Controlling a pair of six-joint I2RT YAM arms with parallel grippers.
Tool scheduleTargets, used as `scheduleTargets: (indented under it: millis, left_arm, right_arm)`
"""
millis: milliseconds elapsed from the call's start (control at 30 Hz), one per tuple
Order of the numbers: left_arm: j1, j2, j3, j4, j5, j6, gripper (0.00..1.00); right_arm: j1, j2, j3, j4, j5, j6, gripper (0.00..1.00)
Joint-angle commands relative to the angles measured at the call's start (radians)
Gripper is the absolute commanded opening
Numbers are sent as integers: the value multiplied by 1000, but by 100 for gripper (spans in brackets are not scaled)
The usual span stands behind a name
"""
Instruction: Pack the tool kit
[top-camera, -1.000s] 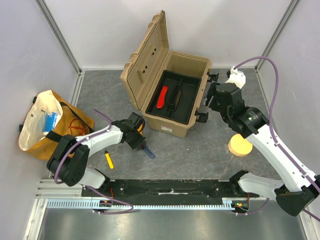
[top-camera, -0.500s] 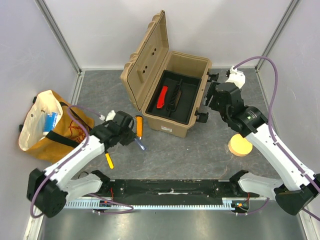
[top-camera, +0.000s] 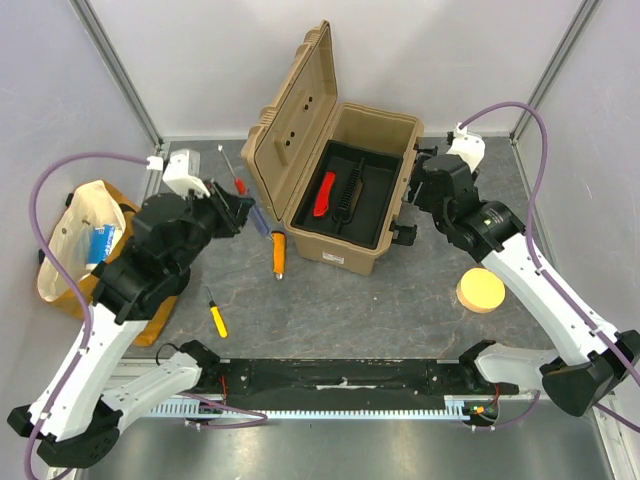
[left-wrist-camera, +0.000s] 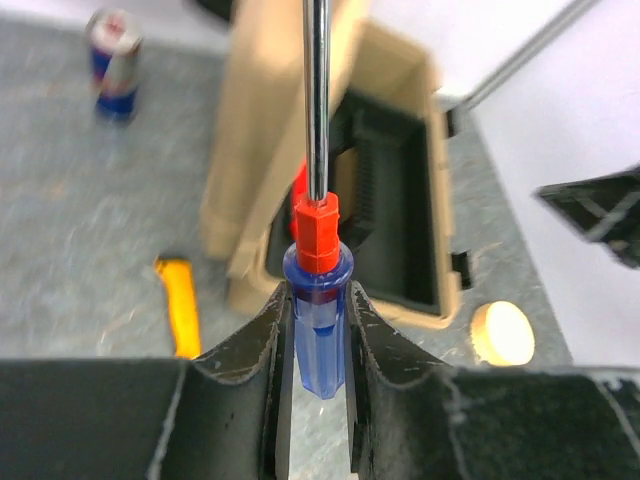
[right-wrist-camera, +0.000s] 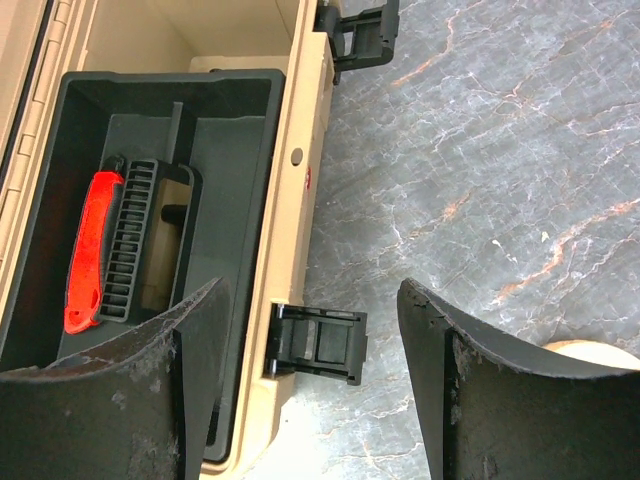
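Two screwdrivers are in view. One blue clear-handled screwdriver with a red collar (left-wrist-camera: 316, 235) is clamped between the fingers of the left gripper (left-wrist-camera: 318, 310). One orange utility knife lies on the table near that gripper. One yellow-handled screwdriver (top-camera: 216, 318) lies farther from it, toward the arm bases.

One large tan plastic toolbox (top-camera: 295, 110) stands open between the two grippers. It has one black inner tray (right-wrist-camera: 250, 100) and two black latches (right-wrist-camera: 318, 343), both close before the spread fingers of the right gripper (right-wrist-camera: 310, 288).

The tray holds one red knife (right-wrist-camera: 85, 250) and one black ribbed tool (right-wrist-camera: 130, 240).

One round yellow sponge disc (top-camera: 480, 290) lies near the right gripper. One yellow-orange cloth bag (top-camera: 65, 250) sits beyond the left gripper, away from the toolbox.
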Motion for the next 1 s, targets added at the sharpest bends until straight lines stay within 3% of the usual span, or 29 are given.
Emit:
scheduleTargets:
  millis: [0,233,433,700,967]
  left_arm:
    - [-3,60,193,191,211,269,2]
    - [-5,319,475,209,625,343,2]
    - [-19,552,535,295,717,284,2]
    - [-89,837,650,200,567,320,2]
    - [-117,1012,730,59,540,356,2]
  right_arm:
    - [-7,13,58,28,26,-12,74]
    - [-24,28,78,28,4,15,74]
    - [-36,18,74,9,4,38,74]
    - [-52,-25,29,9,18,58,74]
    - [-59,-28,20,8,9,57,75]
